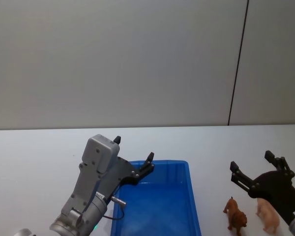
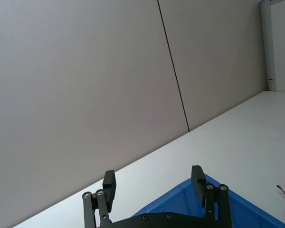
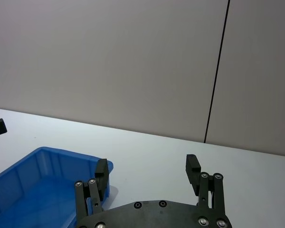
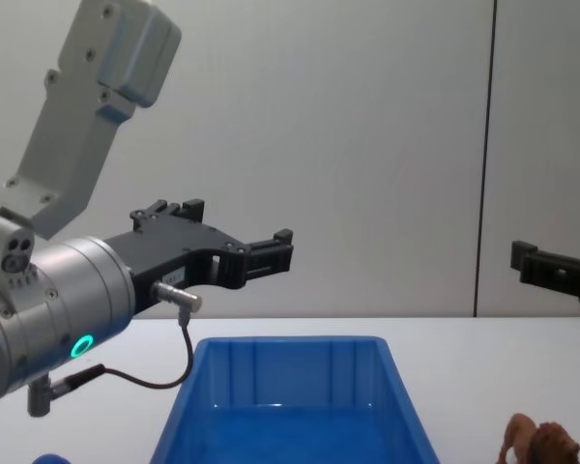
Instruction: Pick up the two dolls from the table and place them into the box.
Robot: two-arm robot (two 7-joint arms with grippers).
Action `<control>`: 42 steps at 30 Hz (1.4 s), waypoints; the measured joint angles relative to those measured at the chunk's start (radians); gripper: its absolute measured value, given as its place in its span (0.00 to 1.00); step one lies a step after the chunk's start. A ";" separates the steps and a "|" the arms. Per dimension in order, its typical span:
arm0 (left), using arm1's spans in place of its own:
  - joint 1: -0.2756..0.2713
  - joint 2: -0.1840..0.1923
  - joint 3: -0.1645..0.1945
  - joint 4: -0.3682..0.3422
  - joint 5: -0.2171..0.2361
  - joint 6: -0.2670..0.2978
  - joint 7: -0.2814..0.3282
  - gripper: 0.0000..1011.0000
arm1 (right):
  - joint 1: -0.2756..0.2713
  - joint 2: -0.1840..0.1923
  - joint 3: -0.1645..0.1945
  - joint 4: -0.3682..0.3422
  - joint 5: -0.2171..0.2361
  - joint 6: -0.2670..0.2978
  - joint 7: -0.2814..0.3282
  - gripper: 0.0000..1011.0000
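The brown lion and the pale pink doll are standing together on the white table, just right of the empty blue box. The right gripper is hovering above them, fingers spread; the left gripper, equally spread, is hanging over the box's left side. Nothing is grasped yet, so I'd say the right gripper needs lowering onto one doll

No text, label, brand, number or sign can be read anywhere in these pictures.
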 joint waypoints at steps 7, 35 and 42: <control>0.000 0.000 0.000 0.000 0.000 0.000 0.000 0.99 | 0.000 0.000 0.000 0.000 0.000 0.000 0.000 0.99; 0.000 0.000 0.000 0.000 0.000 0.000 0.000 0.99 | 0.000 0.000 0.000 0.000 0.000 0.000 0.000 0.99; 0.000 0.000 0.000 0.000 0.000 0.000 0.000 0.99 | 0.000 0.000 0.000 0.000 0.000 0.000 0.000 0.99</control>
